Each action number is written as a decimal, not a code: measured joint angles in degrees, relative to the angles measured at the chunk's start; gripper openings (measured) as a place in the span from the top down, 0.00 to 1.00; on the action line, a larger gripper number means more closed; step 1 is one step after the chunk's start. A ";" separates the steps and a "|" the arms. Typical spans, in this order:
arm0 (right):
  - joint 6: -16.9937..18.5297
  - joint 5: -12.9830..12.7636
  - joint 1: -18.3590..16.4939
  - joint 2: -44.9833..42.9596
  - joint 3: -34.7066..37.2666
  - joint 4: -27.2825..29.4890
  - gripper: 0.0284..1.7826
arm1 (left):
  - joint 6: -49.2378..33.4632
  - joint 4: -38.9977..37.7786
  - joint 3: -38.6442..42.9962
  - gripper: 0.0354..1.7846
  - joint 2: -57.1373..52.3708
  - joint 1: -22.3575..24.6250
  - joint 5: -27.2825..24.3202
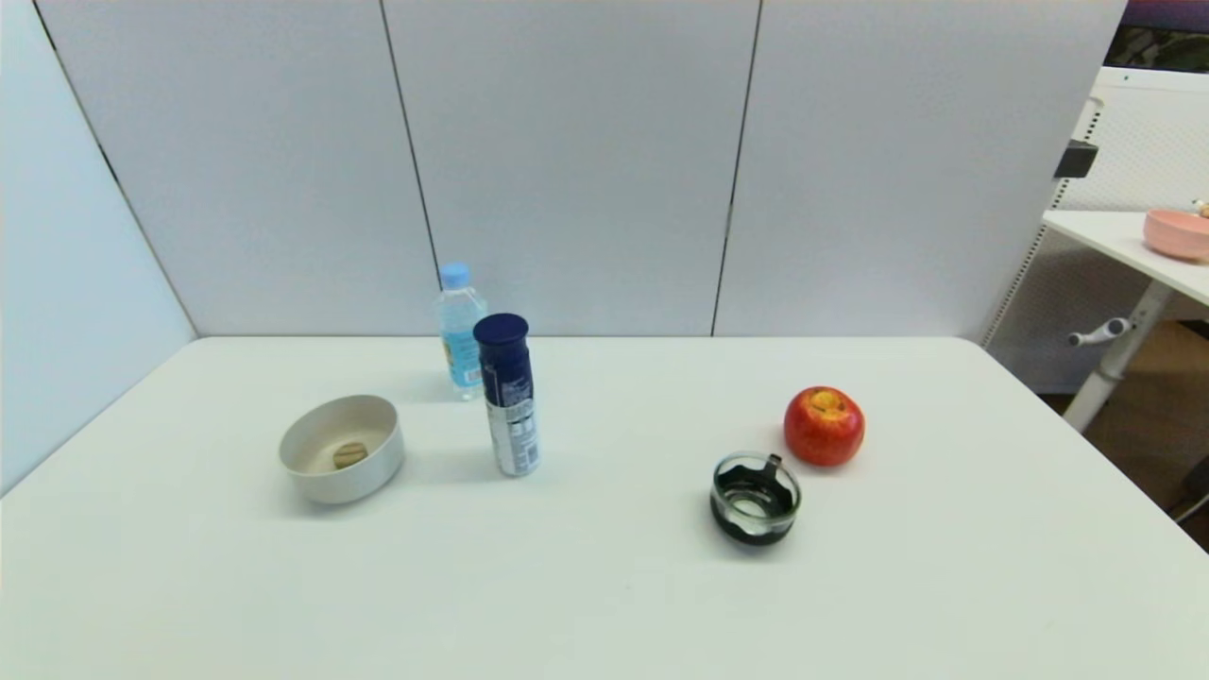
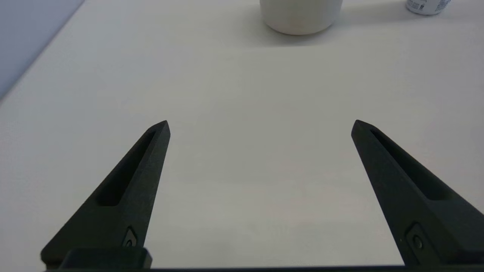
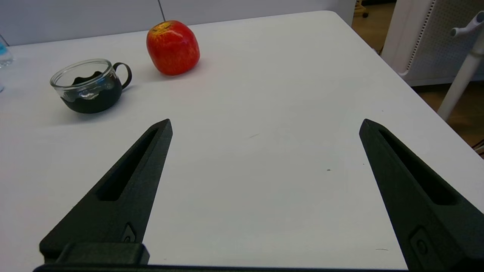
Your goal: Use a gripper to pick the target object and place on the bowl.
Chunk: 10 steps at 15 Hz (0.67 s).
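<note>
The small tan cork-like cylinder [image 1: 349, 455] lies inside the off-white bowl [image 1: 312, 480] at the table's left. The bowl's outer wall also shows in the left wrist view [image 2: 300, 17]. Neither arm shows in the head view. My left gripper [image 2: 261, 126] is open and empty, low over bare table, well short of the bowl. My right gripper [image 3: 266, 126] is open and empty over bare table near the right side, short of the apple and the cup.
A blue-capped can [image 1: 508, 397] and a water bottle [image 1: 460, 327] stand right of the bowl. A red apple [image 1: 824, 425] and a black-based glass cup [image 1: 755, 498] sit on the right, both also in the right wrist view. A pink bowl [image 1: 1177, 233] rests on a side table.
</note>
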 joint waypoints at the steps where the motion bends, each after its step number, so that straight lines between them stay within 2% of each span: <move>1: -0.02 0.00 0.00 0.00 0.00 0.00 0.04 | -1.69 -2.62 2.60 0.05 -2.56 -0.26 -0.27; 10: 0.02 0.00 0.05 0.00 0.00 0.00 0.04 | -5.84 -3.74 5.05 0.05 -7.33 -0.52 0.11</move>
